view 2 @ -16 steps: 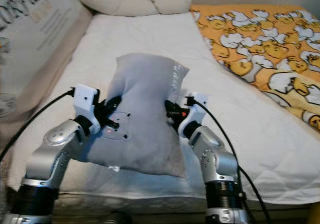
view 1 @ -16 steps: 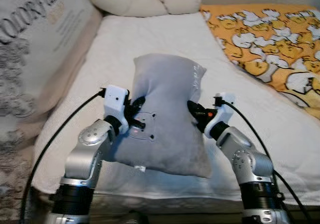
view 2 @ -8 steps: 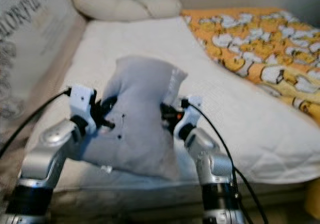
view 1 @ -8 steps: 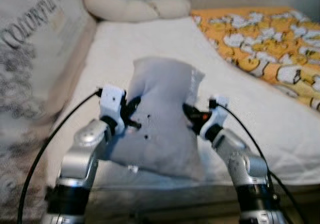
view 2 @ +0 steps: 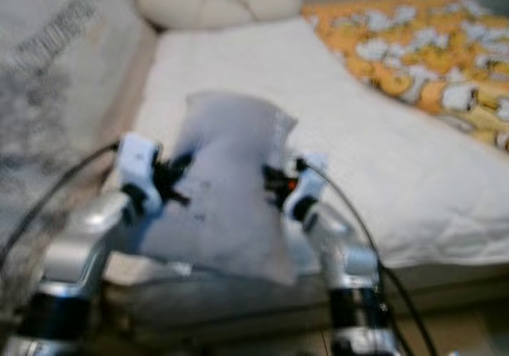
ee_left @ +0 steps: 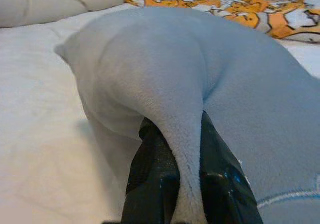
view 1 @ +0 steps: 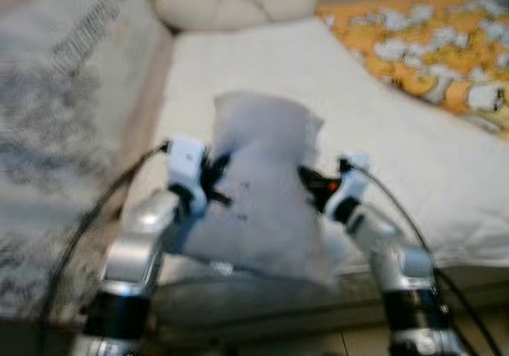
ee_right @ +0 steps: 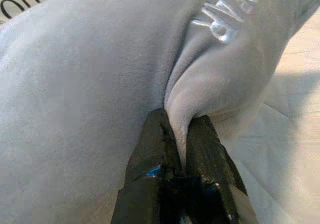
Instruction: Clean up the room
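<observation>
grey pillow (view 1: pixel 262 189) between left tool (view 1: pixel 216 183) and right tool (view 1: pixel 312 189)

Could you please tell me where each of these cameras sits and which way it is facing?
Left eye view: on the head, looking forward and down at the grey pillow above the white mattress; both silver arms show, left gripper and right gripper at its sides.
Right eye view: beside it, same scene, slightly offset.
Left wrist view: along its black fingers, pinching a pillow fold.
Right wrist view: along its fingers, pinching the opposite edge.
Shared: all four see the pillow; the left wrist and both eyes the orange blanket.

pillow (view 1: pixel 262 205) between both tools, bed (view 1: pixel 262 62) behind
</observation>
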{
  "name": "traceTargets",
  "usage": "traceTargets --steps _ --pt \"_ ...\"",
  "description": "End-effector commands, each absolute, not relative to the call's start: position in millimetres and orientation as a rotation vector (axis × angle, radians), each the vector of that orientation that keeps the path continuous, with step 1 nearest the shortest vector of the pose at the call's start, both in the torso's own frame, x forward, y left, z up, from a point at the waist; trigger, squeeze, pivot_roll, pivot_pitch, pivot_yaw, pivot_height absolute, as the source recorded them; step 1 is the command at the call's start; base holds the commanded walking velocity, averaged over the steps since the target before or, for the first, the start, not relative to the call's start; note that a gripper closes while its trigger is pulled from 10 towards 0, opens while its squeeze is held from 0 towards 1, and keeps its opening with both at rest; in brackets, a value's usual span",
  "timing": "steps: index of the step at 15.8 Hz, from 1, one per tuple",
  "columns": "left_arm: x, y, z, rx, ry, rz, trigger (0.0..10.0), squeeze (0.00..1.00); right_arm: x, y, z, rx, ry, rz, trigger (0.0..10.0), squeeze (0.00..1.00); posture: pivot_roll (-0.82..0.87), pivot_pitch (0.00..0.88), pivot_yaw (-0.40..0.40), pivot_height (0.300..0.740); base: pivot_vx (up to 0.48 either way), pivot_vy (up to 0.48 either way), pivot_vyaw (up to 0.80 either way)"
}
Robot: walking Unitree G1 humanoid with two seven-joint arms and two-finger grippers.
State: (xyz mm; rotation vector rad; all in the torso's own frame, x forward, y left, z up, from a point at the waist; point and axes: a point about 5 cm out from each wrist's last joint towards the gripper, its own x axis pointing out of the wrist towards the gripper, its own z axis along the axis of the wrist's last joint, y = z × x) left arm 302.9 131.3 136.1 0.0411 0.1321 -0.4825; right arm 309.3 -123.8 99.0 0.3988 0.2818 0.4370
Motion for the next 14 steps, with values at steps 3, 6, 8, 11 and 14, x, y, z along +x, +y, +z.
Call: traceTargets --steps 3,6,8,11,14 --pt "307.3 139.0 150.6 0.051 0.067 -0.424 10.0 0.0 312.4 -116.0 103.6 0.398 0.263 0.467 10.0 0.0 -0.02 0.0 0.06 0.74 0.0 0.0 0.0" --pt "311.6 143.2 153.7 0.042 0.053 -0.396 10.0 0.0 315.2 -117.4 103.9 0.394 0.266 0.462 10.0 0.0 -0.02 0.0 0.064 0.74 0.0 0.0 0.0" --pt "313.6 145.5 154.7 0.046 0.058 -0.388 10.0 0.0 317.9 -117.7 103.9 0.372 0.272 0.465 10.0 0.0 -0.02 0.0 0.068 0.74 0.294 0.0 0.0" --pt "315.4 147.2 155.6 0.053 0.061 -0.374 10.0 0.0 322.3 -118.1 103.1 0.374 0.276 0.448 10.0 0.0 -0.01 0.0 0.066 0.74 0.332 0.0 0.46" --pt "317.0 147.4 156.1 0.057 0.063 -0.365 10.0 0.0 324.1 -115.0 103.6 0.346 0.272 0.475 10.0 0.0 -0.01 0.0 0.064 0.74 0.345 0.0 0.0"
